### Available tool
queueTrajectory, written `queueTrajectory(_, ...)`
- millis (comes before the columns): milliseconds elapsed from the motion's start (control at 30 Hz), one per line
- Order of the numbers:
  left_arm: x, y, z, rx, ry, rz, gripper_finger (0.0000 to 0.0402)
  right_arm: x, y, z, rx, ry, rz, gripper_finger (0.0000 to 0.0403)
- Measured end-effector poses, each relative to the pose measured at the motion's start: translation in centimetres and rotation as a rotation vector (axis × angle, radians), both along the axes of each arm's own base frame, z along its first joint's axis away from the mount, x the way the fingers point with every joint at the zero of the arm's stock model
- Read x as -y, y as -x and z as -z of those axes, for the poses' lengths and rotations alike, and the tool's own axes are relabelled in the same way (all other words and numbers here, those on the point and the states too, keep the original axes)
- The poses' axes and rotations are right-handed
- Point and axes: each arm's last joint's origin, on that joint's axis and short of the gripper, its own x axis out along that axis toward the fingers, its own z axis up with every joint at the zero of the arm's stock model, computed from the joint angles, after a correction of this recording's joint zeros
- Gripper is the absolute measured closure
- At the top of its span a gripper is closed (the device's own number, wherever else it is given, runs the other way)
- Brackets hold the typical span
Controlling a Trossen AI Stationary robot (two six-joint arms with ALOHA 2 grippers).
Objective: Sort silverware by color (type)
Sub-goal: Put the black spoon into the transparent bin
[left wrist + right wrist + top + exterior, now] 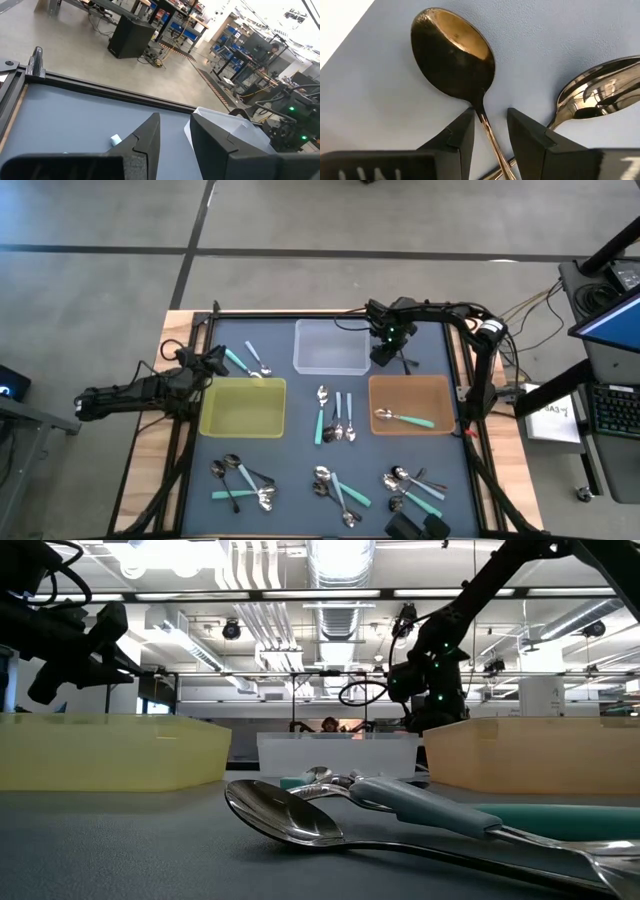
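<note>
My right gripper (490, 117) is open and points down at the mat's far edge, between the clear tray (330, 323) and the orange-brown tray (410, 380). Its fingers stand on either side of the thin neck of a dark spoon (452, 52) that lies bowl up on the mat. A second shiny dark spoon (595, 95) lies beside it. My left gripper (212, 363) is open and empty above the mat's far left, by a teal-handled spoon (238, 362) and a pale-blue-handled spoon (256, 360). One teal-handled spoon (405, 419) lies in the orange-brown tray.
The yellow tray (205, 408) stands near my left gripper. Groups of spoons lie on the mat at the centre (335, 418), front left (243, 480), front centre (338, 488) and front right (412, 485). A dark frame rims the mat.
</note>
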Motion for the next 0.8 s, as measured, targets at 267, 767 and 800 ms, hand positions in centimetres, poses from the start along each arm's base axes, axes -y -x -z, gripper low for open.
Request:
queueTrajectory(267, 0.0, 0.0, 0.0, 0.000, 0.000, 0.000, 0.0313, 0.0, 0.7, -0.8, -0.012, 0.008, 0.002, 0.0262)
queueTrajectory(767, 0.0, 0.0, 0.0, 0.000, 0.000, 0.000, 0.0313, -0.4, 1.2, 1.0, -0.016, -0.047, -0.014, 0.0307)
queueTrajectory(800, 0.0, 0.0, 0.0, 0.000, 0.000, 0.000, 0.0313, -0.4, 1.3, 1.0, -0.015, -0.048, -0.014, 0.0317)
